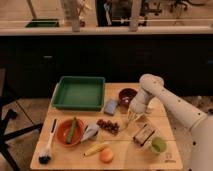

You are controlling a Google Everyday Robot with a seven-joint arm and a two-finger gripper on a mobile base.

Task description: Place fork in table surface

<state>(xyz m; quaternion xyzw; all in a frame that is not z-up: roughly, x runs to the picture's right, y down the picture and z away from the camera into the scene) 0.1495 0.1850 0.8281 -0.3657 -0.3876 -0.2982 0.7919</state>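
My gripper [132, 116] hangs over the right middle of the wooden table [165, 156], at the end of the white arm [172, 106] that comes in from the right. It is open and empty, and points down with its fingertips just above the tabletop. It is in front of a dark red bowl [127, 95] and just above a brown snack packet [143, 134].
A green tray [79, 92] sits at the back left. Around the gripper are a blue-grey packet [111, 106] and dark grapes [108, 125]. In front are an orange bowl [70, 131], a white-handled brush [48, 145], a banana [95, 149], an orange [106, 155] and a green cup [158, 145].
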